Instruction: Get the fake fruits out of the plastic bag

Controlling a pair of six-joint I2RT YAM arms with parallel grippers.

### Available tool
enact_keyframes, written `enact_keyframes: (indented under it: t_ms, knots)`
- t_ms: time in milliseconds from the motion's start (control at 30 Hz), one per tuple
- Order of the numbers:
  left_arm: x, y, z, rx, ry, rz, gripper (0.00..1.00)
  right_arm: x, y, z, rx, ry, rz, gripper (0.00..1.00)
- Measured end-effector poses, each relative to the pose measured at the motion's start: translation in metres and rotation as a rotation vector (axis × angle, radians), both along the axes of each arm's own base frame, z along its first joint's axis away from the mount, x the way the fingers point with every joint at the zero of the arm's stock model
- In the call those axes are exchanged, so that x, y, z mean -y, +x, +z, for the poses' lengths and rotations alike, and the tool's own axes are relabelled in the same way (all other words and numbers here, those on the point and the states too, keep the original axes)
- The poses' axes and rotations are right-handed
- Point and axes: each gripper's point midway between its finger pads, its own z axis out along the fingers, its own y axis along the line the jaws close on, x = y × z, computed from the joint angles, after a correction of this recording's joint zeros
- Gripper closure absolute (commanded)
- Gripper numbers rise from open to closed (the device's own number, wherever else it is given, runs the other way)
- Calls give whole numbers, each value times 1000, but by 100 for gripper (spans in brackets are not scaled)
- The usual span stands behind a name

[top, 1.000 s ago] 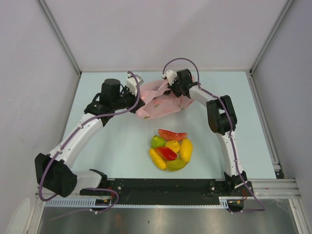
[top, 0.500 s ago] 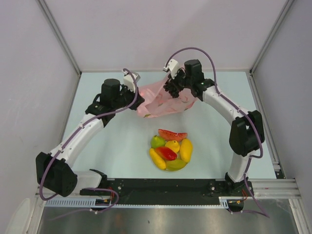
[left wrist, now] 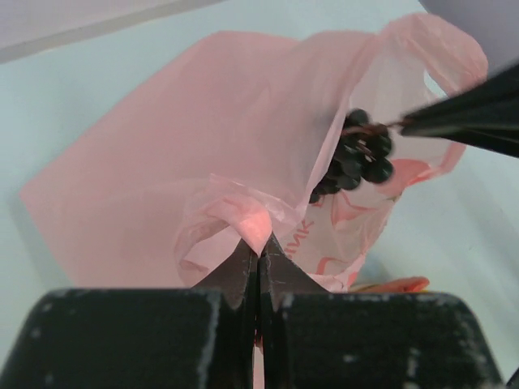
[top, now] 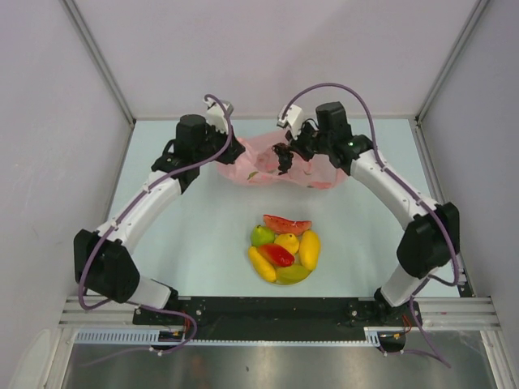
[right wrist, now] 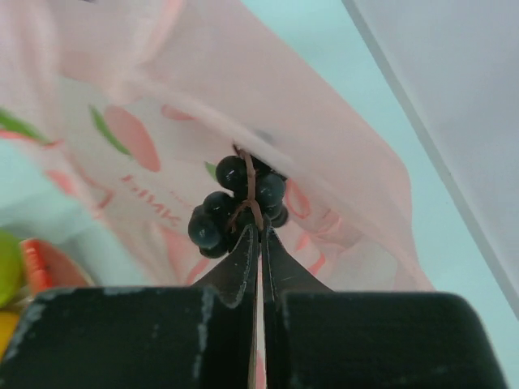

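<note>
The pink plastic bag lies at the back of the table. My left gripper is shut on a fold of its left edge. My right gripper is shut on the stem of the dark grape bunch and holds it at the bag's mouth; the bunch also shows in the left wrist view. The other fake fruits lie heaped in front of the bag: a watermelon slice, a green pear, a lemon, a banana, a mango and a red piece.
The heap of fruits sits at the table's middle front, between the two arms. Grey walls close the table at the left, right and back. The arms' bases and a black rail run along the near edge.
My right gripper has come up with the grape bunch, out of the bag's folds. My left gripper has moved back with the bag's edge, spreading the bag.
</note>
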Motion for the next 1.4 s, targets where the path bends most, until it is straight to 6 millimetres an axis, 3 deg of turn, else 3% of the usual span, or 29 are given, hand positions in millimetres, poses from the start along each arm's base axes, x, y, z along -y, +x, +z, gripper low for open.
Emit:
enact_keyframes:
  t_ms: [233,433,533,700,967,1233,1400]
  knots:
    - [1,14,5,2,-15,25,100,12,-61,68,54,84,86,100]
    - [1,15,3,-7,-16,30,100,16,-115,96,42,145,136,100]
    - [1,15,3,-7,-17,30,100,14,-136,90,7,143,162,100]
    - [1,14,-1,-13,-16,30,100,10,-158,61,-80,99,197,100]
    - [2,7,-13,-36,-5,22,100,8,-165,36,-140,52,216,100]
    - [4,-1,-12,-31,-5,9,100,-12,-174,5,-190,1,275,100]
    - [4,-4,-17,-41,-2,7,100,-24,-186,-4,-184,-28,330,100]
